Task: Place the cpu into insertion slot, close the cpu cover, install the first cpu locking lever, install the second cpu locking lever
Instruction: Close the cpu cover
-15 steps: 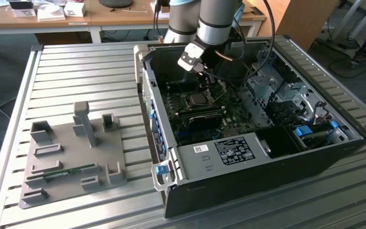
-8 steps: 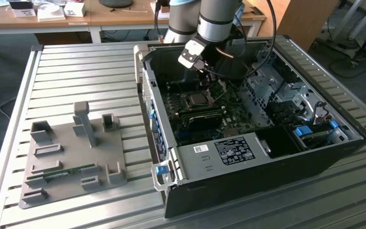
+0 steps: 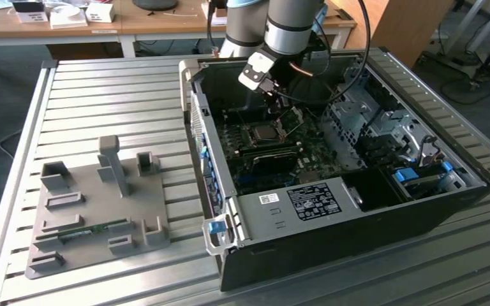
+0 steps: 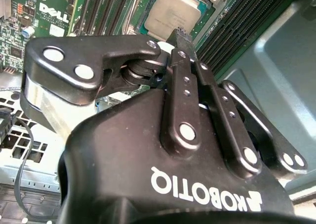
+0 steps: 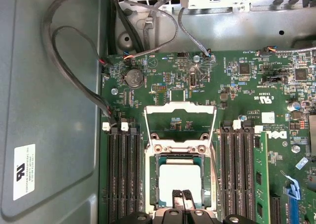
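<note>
Inside an open black computer case (image 3: 339, 237) lying on a slatted metal table (image 3: 100, 95), a robot arm reached down over the green motherboard (image 5: 276, 100). Its black end effector (image 5: 181, 200) had its two fingers pressed together with nothing between them. Their tips hung over the edge of the cpu (image 5: 180, 177) farthest from the cover; whether they touched the chip could not be told. The cpu, a small square chip with a silver-grey top, lay flat in the insertion slot (image 5: 177, 158), whose dark frame showed around it. The cpu cover (image 5: 180, 106), a thin silvery plate with a large square window, stood swung up on its hinge on the far side of the slot from the fingertips. The green board showed through its window. Long black memory slots (image 5: 121, 174) ran along both sides of the socket. In the second wrist view the joined fingers pointed at the chip from close by. In the exterior view the raised cover tilted up beside the socket, under the arm. On the table at the exterior view's left, well apart from the case, sat a grey fixture plate (image 3: 147, 197) with upright blocks. A green memory stick (image 3: 83, 231) lay in one of its grooves.
</note>
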Controlling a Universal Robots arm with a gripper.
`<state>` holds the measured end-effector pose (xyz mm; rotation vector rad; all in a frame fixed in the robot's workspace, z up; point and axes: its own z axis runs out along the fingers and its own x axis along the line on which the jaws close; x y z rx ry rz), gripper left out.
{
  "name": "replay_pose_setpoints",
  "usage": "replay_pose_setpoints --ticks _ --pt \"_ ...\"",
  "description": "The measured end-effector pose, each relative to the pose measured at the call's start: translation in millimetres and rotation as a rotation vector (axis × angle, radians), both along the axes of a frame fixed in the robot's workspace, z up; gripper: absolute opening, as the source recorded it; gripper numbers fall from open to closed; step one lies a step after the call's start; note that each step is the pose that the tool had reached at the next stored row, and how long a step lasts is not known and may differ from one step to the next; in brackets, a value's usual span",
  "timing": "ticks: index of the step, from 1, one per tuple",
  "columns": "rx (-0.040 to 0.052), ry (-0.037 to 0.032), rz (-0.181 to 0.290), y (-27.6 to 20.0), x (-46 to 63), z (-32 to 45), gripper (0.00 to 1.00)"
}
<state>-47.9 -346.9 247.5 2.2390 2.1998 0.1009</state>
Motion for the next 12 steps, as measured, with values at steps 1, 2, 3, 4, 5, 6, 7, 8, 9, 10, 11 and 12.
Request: replay_pose_setpoints --ticks 1,2,3,4,5,6,7,8,9,10,11,12 --pt "0.0000 0.0000 0.000 0.0 0.0 0.0 0.11" --pt "0.0000 0.0000 0.000 0.0 0.0 0.0 0.11" --pt "0.0000 0.0000 0.000 0.0 0.0 0.1 0.11" --pt "-0.0004 0.0002 0.000 0.0 0.0 0.5 0.11" --pt "-0.0001 0.0001 0.000 0.0 0.0 0.6 0.11" --pt "0.0001 -0.0001 0.000 0.0 0.0 1.2 0.11" --pt "0.0000 0.0000 0.000 0.0 0.0 1.9 0.11" --pt "0.0000 0.0000 0.000 0.0 0.0 1.9 0.11" --pt "0.0000 0.0000 0.000 0.0 0.0 2.0 0.11" --pt "-0.0004 0.0002 0.000 0.0 0.0 2.4 0.11" --pt "-0.0006 0.0003 0.000 -0.1 0.0 3.1 0.11" --pt "-0.0002 0.0001 0.000 0.0 0.0 3.3 0.11"
